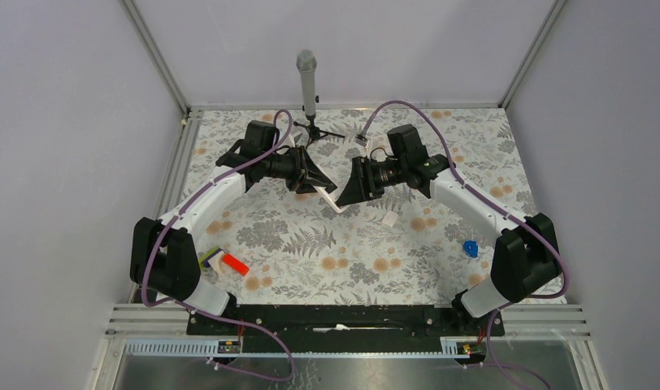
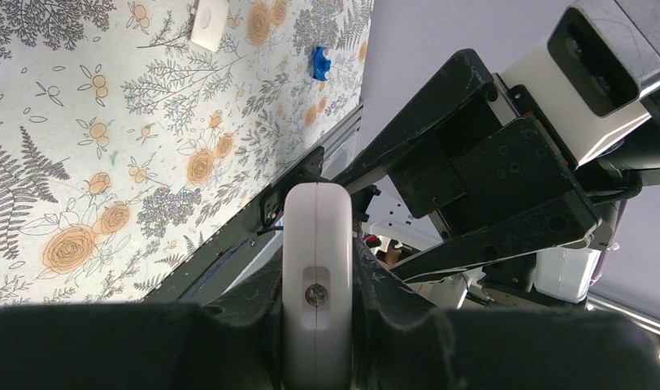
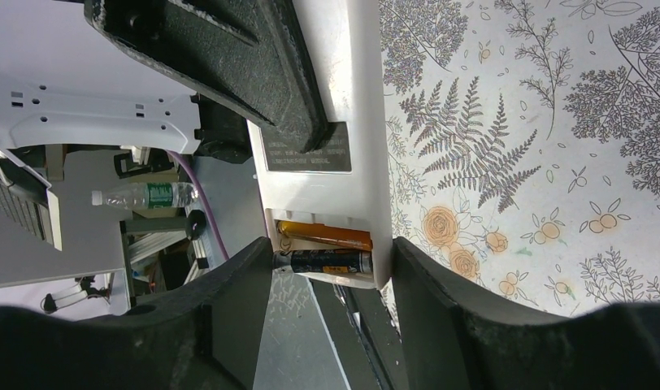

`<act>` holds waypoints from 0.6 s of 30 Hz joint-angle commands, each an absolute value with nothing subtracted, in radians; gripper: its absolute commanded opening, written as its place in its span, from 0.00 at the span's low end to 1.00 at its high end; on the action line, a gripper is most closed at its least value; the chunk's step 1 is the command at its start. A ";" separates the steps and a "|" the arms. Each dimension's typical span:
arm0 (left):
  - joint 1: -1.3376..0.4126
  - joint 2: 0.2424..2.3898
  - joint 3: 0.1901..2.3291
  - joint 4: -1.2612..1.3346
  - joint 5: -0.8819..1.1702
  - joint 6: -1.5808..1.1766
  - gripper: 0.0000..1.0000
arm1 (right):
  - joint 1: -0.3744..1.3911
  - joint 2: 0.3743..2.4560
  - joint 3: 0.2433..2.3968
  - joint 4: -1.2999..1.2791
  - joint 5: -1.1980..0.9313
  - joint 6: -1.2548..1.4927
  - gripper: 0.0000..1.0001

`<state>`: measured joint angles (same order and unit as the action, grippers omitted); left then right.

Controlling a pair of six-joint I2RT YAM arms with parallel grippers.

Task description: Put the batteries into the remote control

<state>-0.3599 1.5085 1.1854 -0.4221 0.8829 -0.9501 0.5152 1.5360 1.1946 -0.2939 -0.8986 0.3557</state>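
Floral table (image 1: 310,244), remote control (image 3: 355,73) clamped in left jaws, batteries (image 3: 323,261) inside

From above, my left fingers (image 1: 310,175) and right fingers (image 1: 353,188) hide nearly all of the remote control (image 1: 333,201). At my right wrist its far end leaves the top edge; whether my right fingers pinch it, I cannot tell.

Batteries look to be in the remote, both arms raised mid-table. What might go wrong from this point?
1. The left pincer holds the remote control off the table with its compartment uncovered; tilting it may spill the batteries.
2. The dark battery lies at the compartment's open edge, between the right pincer's fingers. It may not be fully seated, so pulling away might drag it out.
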 commanded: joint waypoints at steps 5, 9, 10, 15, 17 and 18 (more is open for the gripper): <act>-0.364 1.488 1.244 -0.380 0.885 -0.963 0.00 | 0.532 1.488 1.174 -0.180 -0.913 0.384 0.53; -0.363 1.486 1.246 -0.380 0.893 -0.970 0.00 | 0.532 1.469 1.140 -0.118 -0.910 0.412 0.50; -0.364 1.483 1.246 -0.380 0.896 -0.973 0.00 | 0.532 1.462 1.131 -0.100 -0.910 0.418 0.50; -0.362 1.474 1.223 -0.321 0.940 -1.048 0.00 | 0.532 1.429 1.079 -0.014 -0.887 0.435 0.48; -0.364 1.458 1.210 -0.264 0.966 -1.112 0.00 | 0.532 1.414 1.052 0.037 -0.868 0.438 0.47; -0.364 1.450 1.208 -0.240 0.972 -1.136 0.00 | 0.532 1.409 1.037 0.057 -0.862 0.439 0.47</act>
<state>-0.3584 1.5078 1.1847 -0.4080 0.8886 -0.9993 0.5148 1.4601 1.0714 -0.1009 -0.8604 0.4271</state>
